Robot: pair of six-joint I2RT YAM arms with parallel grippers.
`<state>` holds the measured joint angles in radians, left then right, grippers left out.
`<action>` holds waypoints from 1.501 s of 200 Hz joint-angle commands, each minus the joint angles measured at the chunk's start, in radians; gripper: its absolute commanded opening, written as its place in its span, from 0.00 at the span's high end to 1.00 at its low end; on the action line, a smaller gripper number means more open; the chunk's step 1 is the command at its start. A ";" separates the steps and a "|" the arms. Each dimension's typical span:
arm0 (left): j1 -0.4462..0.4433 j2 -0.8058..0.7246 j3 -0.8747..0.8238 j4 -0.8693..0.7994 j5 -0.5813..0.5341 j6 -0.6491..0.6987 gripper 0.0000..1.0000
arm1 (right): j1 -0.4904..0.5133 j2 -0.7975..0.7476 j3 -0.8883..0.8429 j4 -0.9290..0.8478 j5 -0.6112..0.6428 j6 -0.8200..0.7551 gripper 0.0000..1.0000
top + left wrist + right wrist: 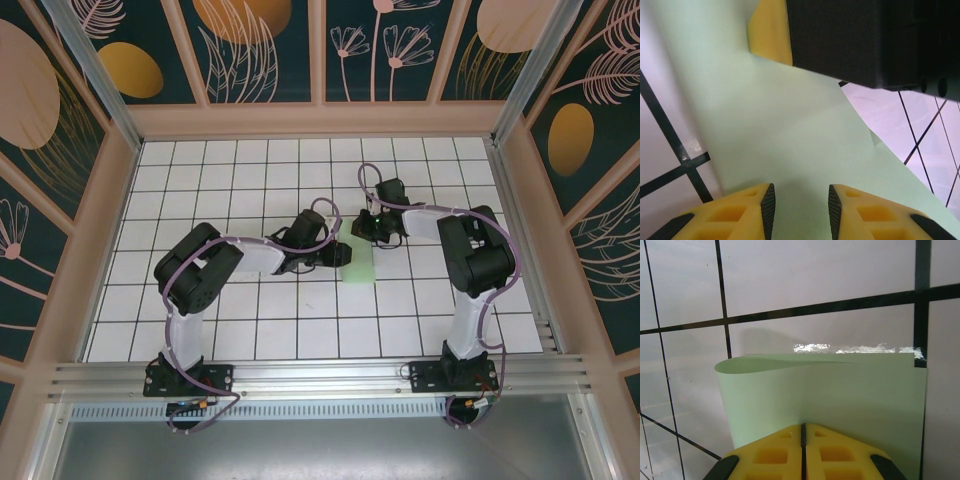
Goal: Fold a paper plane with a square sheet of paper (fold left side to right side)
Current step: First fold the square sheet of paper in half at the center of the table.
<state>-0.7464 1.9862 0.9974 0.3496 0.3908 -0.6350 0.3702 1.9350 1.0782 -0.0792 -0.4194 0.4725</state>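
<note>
Near the middle of the white-tiled desk (250, 180), the square sheet of paper (357, 265) lies between the two claws – from above, a pale green strip about one tile wide. The left claw (336, 250) is at its left edge and the right claw (368, 232) at its far end, the two standing close together over the sheet.

In the right wrist view the right claw (802, 432) has its yellow fingers pressed together, with only a thin dark line between them, pressing down on the sheet (840, 390). The paper is doubled over there. Its upper layer curves round in a soft, uncreased loop at the left, and its right edge runs beside a black grid line.

In the left wrist view the left claw (800, 200) is spread – its black-padded fingertips (768, 205) stand apart, with the pale green sheet (780, 130) showing in the gap and beyond it. Whether the pads touch the paper I cannot tell. The sheet rises from the desk toward the top of that view, where a yellow finger (767, 30) and the black body of the right claw sit above it
</note>
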 commanded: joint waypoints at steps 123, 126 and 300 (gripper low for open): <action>-0.045 -0.024 -0.031 -0.125 0.008 0.125 0.63 | 0.012 0.055 -0.004 -0.080 0.069 -0.009 0.90; -0.048 -0.025 -0.031 -0.130 0.005 0.128 0.63 | 0.012 0.055 -0.004 -0.080 0.069 -0.009 0.90; -0.125 -0.055 0.018 -0.237 -0.029 0.173 0.62 | 0.018 0.063 0.003 -0.079 0.067 -0.006 0.89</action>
<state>-0.8455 1.9495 1.0103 0.2047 0.3389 -0.4747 0.3752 1.9385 1.0878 -0.0883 -0.4122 0.4728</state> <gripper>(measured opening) 0.375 0.107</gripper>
